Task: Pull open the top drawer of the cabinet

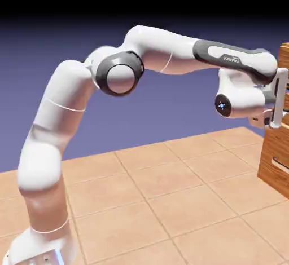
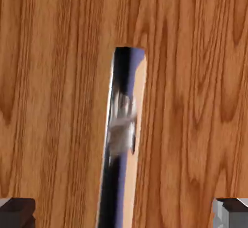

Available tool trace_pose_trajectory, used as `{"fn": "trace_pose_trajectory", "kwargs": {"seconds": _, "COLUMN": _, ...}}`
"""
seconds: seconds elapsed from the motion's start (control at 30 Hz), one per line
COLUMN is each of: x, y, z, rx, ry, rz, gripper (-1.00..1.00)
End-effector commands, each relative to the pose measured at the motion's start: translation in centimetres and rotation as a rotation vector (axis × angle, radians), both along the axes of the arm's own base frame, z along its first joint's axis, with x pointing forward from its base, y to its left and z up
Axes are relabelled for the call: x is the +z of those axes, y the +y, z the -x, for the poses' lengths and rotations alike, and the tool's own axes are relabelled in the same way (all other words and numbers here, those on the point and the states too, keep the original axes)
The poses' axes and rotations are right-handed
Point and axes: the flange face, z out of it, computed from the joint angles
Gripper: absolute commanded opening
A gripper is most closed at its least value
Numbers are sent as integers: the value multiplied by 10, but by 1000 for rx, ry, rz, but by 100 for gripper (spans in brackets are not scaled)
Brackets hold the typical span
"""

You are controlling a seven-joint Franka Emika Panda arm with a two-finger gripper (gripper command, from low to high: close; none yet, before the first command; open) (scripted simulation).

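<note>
We have the gripper (image 2: 125, 213) open: fingertips wide apart, nothing clamped. In the hand view they sit at 7 and 5 o'clock, with wood-grain front filling the background. The shiny handle (image 2: 121, 135) runs from just past 12 down toward 6 o'clock, between the fingertip lines, nearer the 7 o'clock one. We see clear gaps either side, no finger on it.

In the exterior view we have the cabinet (image 1: 274, 151) at 3 o'clock, cut off by the frame. The top drawer (image 1: 284, 58) is at 2 o'clock, high on the cabinet, partly behind the hand. The hand is right by the cabinet front; we can't tell the exact gap.
</note>
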Motion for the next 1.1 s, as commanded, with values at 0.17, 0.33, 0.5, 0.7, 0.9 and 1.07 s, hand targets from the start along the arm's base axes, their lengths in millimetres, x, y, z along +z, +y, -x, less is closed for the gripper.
{"fn": "trace_pose_trajectory", "kwargs": {"seconds": 0.17, "x": -1, "y": 1, "z": -23, "rx": -14, "ry": -16, "rz": -29, "gripper": 0}}
{"fn": "trace_pose_trajectory", "kwargs": {"seconds": 0.33, "x": -1, "y": 1, "z": -46, "rx": -15, "ry": -16, "rz": -29, "gripper": 0}}
{"fn": "trace_pose_trajectory", "kwargs": {"seconds": 0.5, "x": -2, "y": 1, "z": -56, "rx": -19, "ry": -16, "rz": -30, "gripper": -100}}
{"fn": "trace_pose_trajectory", "kwargs": {"seconds": 0.7, "x": -2, "y": 1, "z": -31, "rx": -18, "ry": -16, "rz": -30, "gripper": -100}}
{"fn": "trace_pose_trajectory", "kwargs": {"seconds": 0.9, "x": -2, "y": 1, "z": 2, "rx": -18, "ry": -16, "rz": -30, "gripper": -100}}
{"fn": "trace_pose_trajectory", "kwargs": {"seconds": 1.07, "x": -2, "y": 1, "z": 36, "rx": -18, "ry": -16, "rz": -30, "gripper": -100}}
